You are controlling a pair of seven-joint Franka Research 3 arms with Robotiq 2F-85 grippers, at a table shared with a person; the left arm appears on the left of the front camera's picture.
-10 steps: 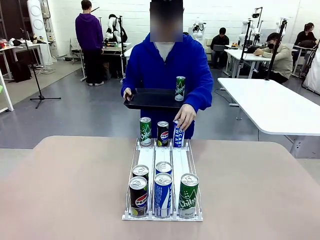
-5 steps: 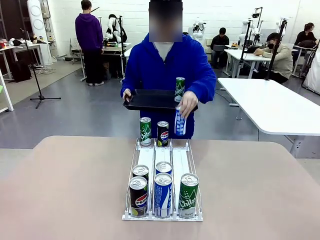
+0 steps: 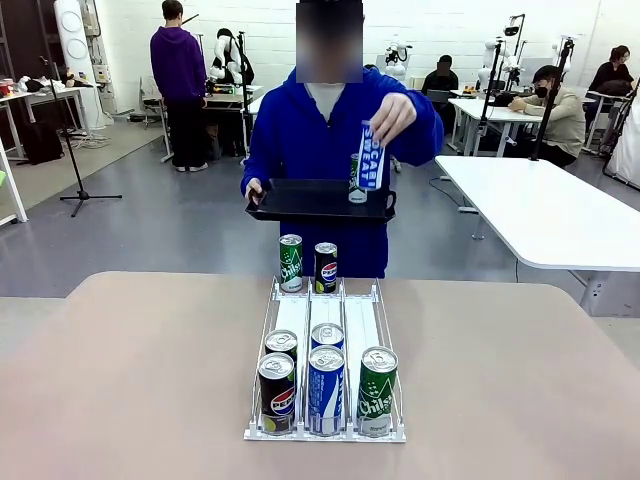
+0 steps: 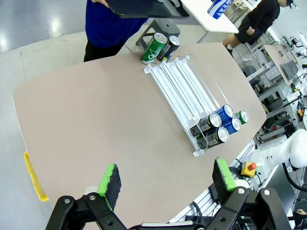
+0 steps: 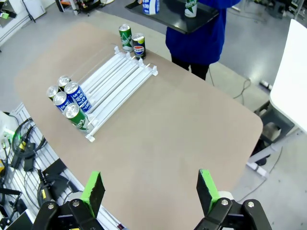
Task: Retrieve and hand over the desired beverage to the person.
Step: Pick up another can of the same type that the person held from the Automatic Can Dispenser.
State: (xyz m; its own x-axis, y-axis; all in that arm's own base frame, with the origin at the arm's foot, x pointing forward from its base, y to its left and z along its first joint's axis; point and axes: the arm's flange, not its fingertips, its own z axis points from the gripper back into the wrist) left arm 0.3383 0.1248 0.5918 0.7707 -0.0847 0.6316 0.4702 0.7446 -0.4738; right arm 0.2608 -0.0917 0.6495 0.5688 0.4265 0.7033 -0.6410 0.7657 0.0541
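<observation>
The person [image 3: 300,135] in a blue hoodie stands at the far side, one hand under a black tray [image 3: 300,200]. The other hand holds a blue-and-white can [image 3: 370,155] raised above the tray, in front of a green can [image 3: 355,190] standing on it. A white wire rack [image 3: 360,320] on the table holds several cans at its near end [image 3: 326,390] and a green can [image 3: 291,263] and a Pepsi can [image 3: 326,267] at its far end. My left gripper [image 4: 167,177] and right gripper [image 5: 150,190] hang open high over the table, holding nothing.
The tan table [image 3: 150,380] has bare room on both sides of the rack [image 4: 184,91] [image 5: 115,81]. A white table [image 3: 540,210] stands at the back right. Other people sit and stand farther off.
The person lifted the blue-and-white can out of the rack's far right lane and raised it above the tray. The grippers stayed open.
</observation>
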